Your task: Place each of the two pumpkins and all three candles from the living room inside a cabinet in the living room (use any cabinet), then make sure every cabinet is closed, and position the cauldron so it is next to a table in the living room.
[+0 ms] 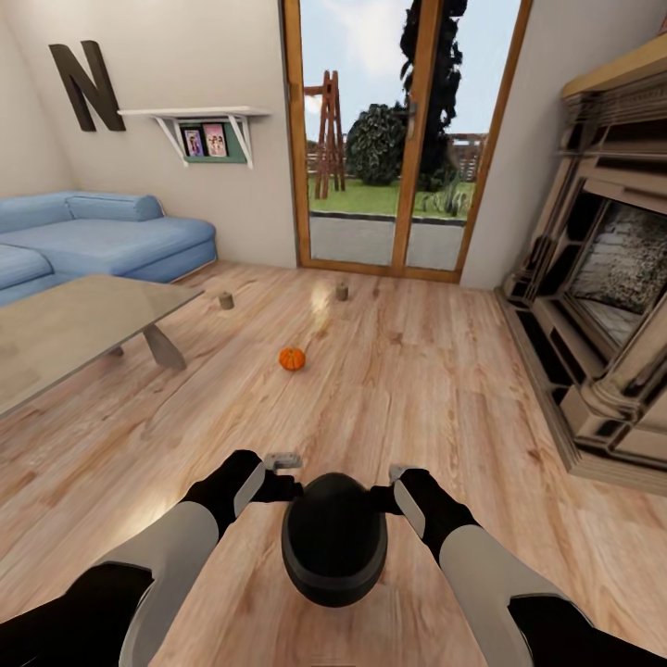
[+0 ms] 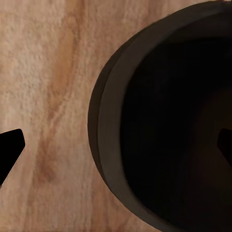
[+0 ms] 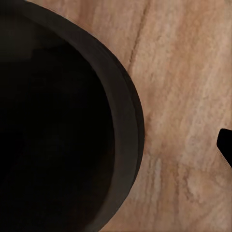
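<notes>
The black cauldron [image 1: 333, 547] is right in front of me on the wood floor, between both hands. My left gripper [image 1: 283, 484] is open and straddles its rim [image 2: 108, 125], one fingertip [image 2: 10, 153] outside and one inside. My right gripper [image 1: 391, 491] is at the opposite rim [image 3: 126, 125], with its outer fingertip [image 3: 225, 147] set wide, so it is open. One orange pumpkin [image 1: 292, 358] lies on the floor ahead. Two grey-beige candles [image 1: 225, 299] [image 1: 342, 291] stand farther off. The glass-topped table [image 1: 65, 324] is at the left. The cabinet is out of view.
A blue sofa [image 1: 102, 236] stands behind the table at the far left. A glazed patio door [image 1: 398, 139] fills the far wall. A large fireplace surround [image 1: 602, 278] juts out along the right. Open floor stretches between me and the pumpkin.
</notes>
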